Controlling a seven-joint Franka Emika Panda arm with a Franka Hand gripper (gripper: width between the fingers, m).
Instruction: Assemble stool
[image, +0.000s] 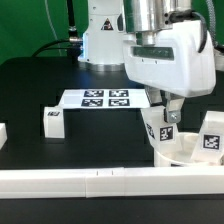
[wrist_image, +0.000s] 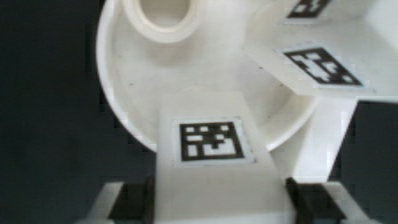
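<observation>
The white round seat disc (image: 188, 152) lies at the exterior view's right, by the front rail. My gripper (image: 167, 112) is shut on a white block leg (image: 166, 128) and holds it upright on the disc. In the wrist view the held leg (wrist_image: 214, 150) with its square tag runs between my dark fingers (wrist_image: 135, 200), over the seat disc (wrist_image: 134, 95), whose round socket (wrist_image: 164, 15) is open. A second leg (image: 210, 135) stands on the disc at the exterior view's right, and it also shows in the wrist view (wrist_image: 329, 70). A third leg (image: 53, 120) lies loose on the table at the left.
The marker board (image: 105, 98) lies flat on the black table behind the disc. A long white rail (image: 90, 181) runs along the front edge. A small white piece (image: 3, 133) sits at the far left. The robot base (image: 100, 40) stands at the back.
</observation>
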